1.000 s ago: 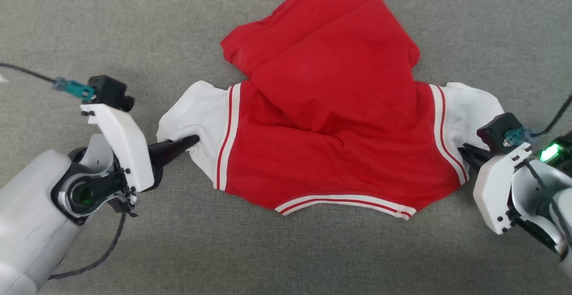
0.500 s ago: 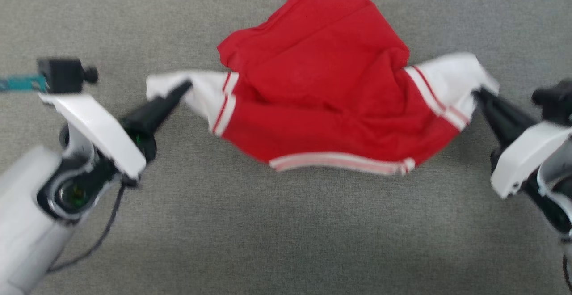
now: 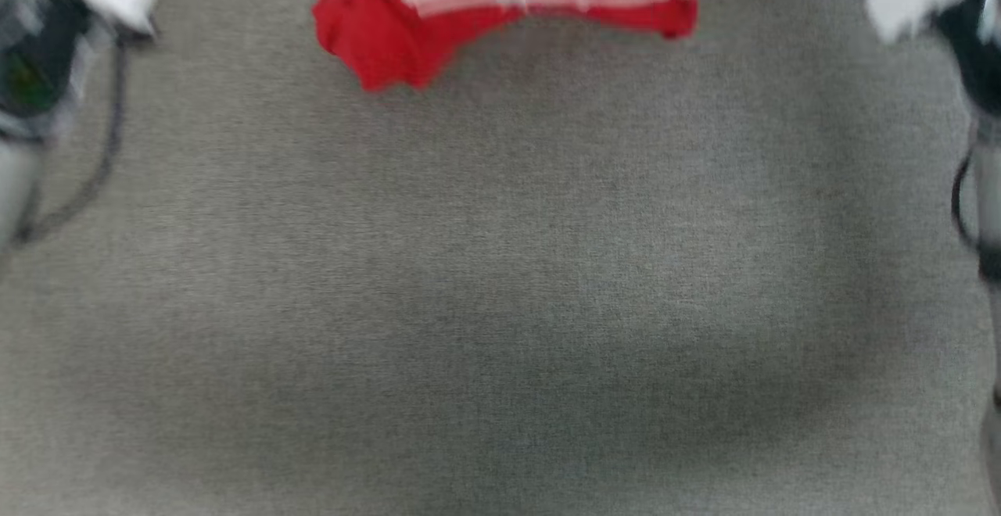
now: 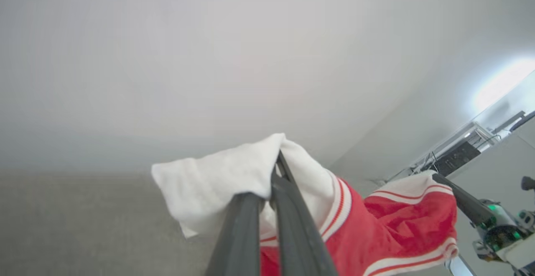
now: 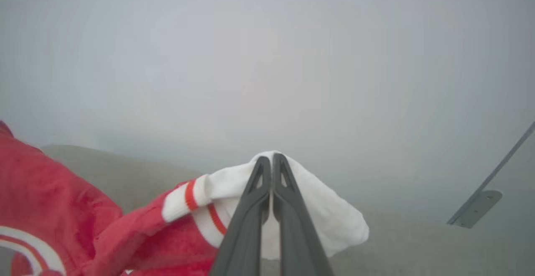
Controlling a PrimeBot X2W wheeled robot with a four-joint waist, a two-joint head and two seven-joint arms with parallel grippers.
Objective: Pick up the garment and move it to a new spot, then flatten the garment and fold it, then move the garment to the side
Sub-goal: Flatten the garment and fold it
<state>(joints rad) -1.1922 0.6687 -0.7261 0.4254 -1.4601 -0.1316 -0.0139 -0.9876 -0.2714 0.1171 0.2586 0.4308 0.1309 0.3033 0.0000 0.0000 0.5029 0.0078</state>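
Garment (image 3: pixel 375 39) lies blurred at the very top edge of my head view: a red fold and a white-and-red striped band. The grey cloth of the bench (image 3: pixel 500 305) spreads wide below it toward me, with a soft shadow across the middle.

My left arm (image 3: pixel 47 23) is a blur in the upper left corner, its cable (image 3: pixel 116 109) looping down. My right arm (image 3: pixel 938 0) is in the upper right.

From the left wrist I see the left fingers (image 4: pixel 292 221) pressed together on a white sleeve. The red body sags across to the other sleeve, which the right fingers (image 4: pixel 464 200) pinch. From the right wrist, those fingers are closed tight on white sleeve cloth, and the rest of the garment hangs off to that view's left.

Both sleeves are up off the bench, against a plain pale wall (image 5: pixel 267 58). I cannot tell whether the lowest fold touches the bench.

A grey metal strut (image 5: pixel 476 209) stands near the right wrist view's right edge. Dark equipment (image 4: pixel 453 159) sits beyond the right arm.
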